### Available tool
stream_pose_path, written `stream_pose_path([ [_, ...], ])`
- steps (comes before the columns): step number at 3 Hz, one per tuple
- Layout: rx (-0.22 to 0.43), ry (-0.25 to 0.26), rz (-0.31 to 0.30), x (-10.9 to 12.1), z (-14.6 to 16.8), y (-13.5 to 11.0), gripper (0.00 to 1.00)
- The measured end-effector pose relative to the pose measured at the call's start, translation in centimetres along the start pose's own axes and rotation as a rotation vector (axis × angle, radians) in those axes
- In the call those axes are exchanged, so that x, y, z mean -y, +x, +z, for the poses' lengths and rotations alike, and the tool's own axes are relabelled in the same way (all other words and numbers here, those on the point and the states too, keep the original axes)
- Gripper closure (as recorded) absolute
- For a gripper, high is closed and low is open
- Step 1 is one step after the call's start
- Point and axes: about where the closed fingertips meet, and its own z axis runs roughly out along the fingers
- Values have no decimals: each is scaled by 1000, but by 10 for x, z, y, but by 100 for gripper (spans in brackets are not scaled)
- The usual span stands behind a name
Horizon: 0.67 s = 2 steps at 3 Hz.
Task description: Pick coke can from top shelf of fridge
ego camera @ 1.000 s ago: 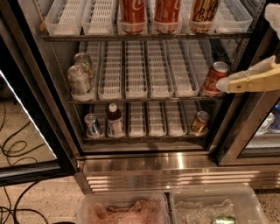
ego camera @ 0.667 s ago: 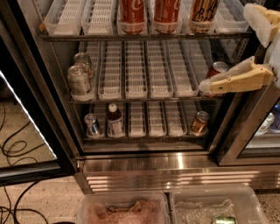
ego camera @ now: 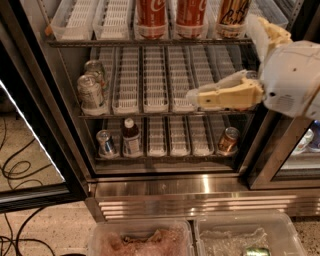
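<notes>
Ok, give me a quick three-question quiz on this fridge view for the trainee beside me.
1. How many coke cans stand on the top shelf?
2. True or false: the gripper is level with the top shelf.
3. The can to the right of the coke cans on that shelf is: A) green B) tan-gold C) blue.

Key: 1) two. 2) false: it hangs in front of the middle shelf. 3) B.
</notes>
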Motion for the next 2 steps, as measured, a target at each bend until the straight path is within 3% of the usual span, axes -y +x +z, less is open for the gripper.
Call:
stream_pose_path([
  [1, 59, 111, 86, -28, 35, -17, 0],
  [2, 59, 109, 86, -29, 36, -18, 0],
])
